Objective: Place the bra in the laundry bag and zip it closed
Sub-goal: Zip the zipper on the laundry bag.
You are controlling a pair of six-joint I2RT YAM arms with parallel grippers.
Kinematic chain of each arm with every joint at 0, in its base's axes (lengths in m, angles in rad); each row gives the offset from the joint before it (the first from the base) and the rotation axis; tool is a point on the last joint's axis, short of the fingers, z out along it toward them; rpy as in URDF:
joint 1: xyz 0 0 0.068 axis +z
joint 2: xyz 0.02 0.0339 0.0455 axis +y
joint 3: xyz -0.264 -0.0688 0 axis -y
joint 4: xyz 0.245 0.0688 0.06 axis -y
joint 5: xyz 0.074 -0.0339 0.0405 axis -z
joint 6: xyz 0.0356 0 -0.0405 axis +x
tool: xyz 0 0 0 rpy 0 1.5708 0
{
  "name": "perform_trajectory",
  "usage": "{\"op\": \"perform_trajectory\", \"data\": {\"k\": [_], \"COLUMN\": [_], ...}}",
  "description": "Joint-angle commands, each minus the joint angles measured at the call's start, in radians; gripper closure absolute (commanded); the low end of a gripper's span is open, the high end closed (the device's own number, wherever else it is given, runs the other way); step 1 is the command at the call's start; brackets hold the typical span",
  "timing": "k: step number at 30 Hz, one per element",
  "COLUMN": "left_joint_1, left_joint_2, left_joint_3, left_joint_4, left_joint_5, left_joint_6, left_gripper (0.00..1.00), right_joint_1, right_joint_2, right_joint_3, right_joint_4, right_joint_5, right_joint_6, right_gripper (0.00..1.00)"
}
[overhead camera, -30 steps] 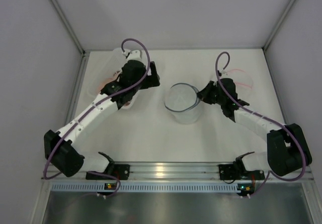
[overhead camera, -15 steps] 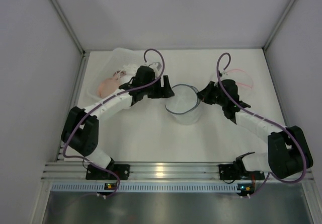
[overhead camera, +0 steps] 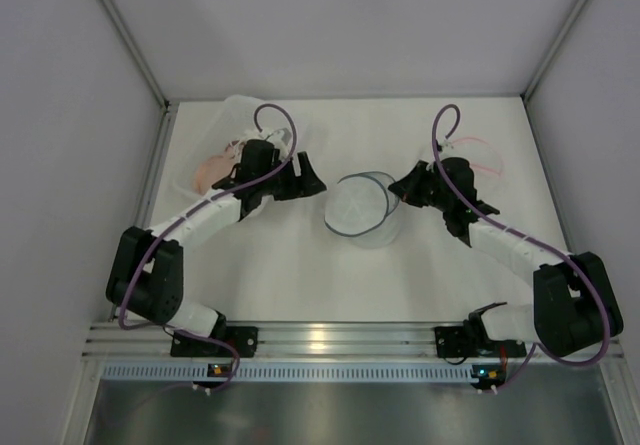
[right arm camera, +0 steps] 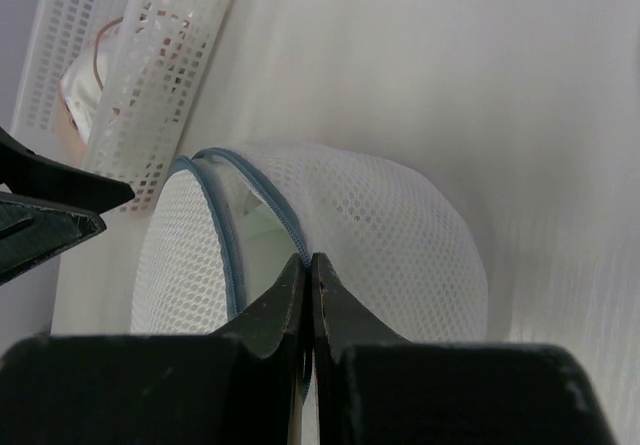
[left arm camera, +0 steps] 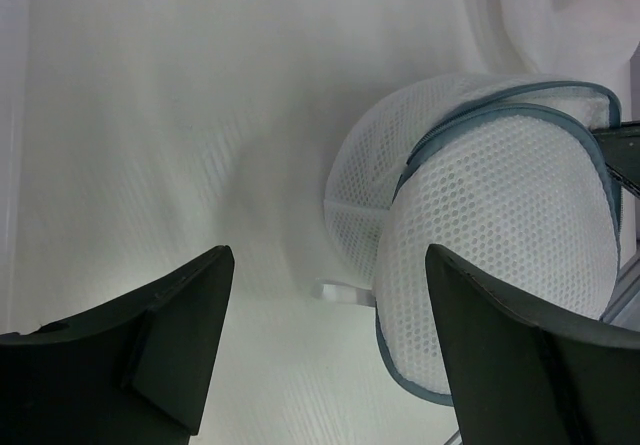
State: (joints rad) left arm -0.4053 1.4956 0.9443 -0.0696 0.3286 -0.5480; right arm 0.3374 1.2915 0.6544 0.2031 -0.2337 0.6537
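Bra (overhead camera: 210, 170) is sitting in the white basket (overhead camera: 238, 107) at the far left of the tabletop (overhead camera: 290, 265), well apart from the mesh laundry bag (overhead camera: 358, 210) in the middle. Right claw (right arm camera: 308, 265) is clenched on the bag's blue zipper rim. Left claw (overhead camera: 305, 178) is spread wide and empty, hovering between basket and bag.

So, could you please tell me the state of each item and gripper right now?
laundry bag: unzipped, flap ajar.
bra: in the basket, not yet in the laundry bag.
basket: holding the bra.
left gripper: open, empty, facing the laundry bag.
right gripper: shut on the laundry bag's zipper rim.
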Motion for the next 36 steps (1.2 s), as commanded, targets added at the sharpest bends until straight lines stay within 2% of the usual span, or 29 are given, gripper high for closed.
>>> {"op": "perform_trajectory", "data": {"k": [1,5,8,15,20,22,26,31,36], "left_joint_1": [0.005,0.016,0.011,-0.079,-0.13,-0.136,-0.136,-0.141,-0.144], "left_joint_2": [-0.057,-0.038,0.006,0.026,0.098,0.109,0.124,0.137,0.189], "left_joint_3": [-0.013,-0.024,-0.022,0.007,0.031,0.034,0.019,-0.004,-0.012], "left_joint_4": [0.074,0.022,0.022,0.016,0.025,0.053,0.235,0.381,0.441], "left_joint_5": [0.012,-0.043,-0.01,0.089,0.102,0.11,0.17,0.168,0.205], "left_joint_6": [-0.001,0.017,0.029,0.172,0.158,0.136,0.033,-0.055,-0.076], "left_gripper": [0.17,0.23,0.3,0.32,0.34,0.34,0.36,0.36,0.37], "right_joint_1": [-0.014,-0.012,-0.012,-0.012,-0.012,-0.012,-0.014,-0.014,-0.014], "right_joint_2": [-0.018,-0.017,-0.009,-0.004,-0.006,-0.009,-0.017,-0.02,-0.021], "right_joint_3": [0.011,0.013,0.02,0.021,0.018,0.011,-0.001,-0.027,-0.036], "right_joint_4": [0.071,0.075,0.075,0.078,0.084,0.088,0.094,0.119,0.111], "right_joint_5": [-0.01,-0.015,-0.023,-0.021,-0.023,-0.023,-0.021,-0.021,-0.013], "right_joint_6": [-0.022,-0.026,-0.025,-0.017,-0.008,-0.006,0.003,0.027,0.024], "right_gripper": [1.0,1.0,1.0,1.0,1.0,1.0,1.0,1.0,1.0]}}
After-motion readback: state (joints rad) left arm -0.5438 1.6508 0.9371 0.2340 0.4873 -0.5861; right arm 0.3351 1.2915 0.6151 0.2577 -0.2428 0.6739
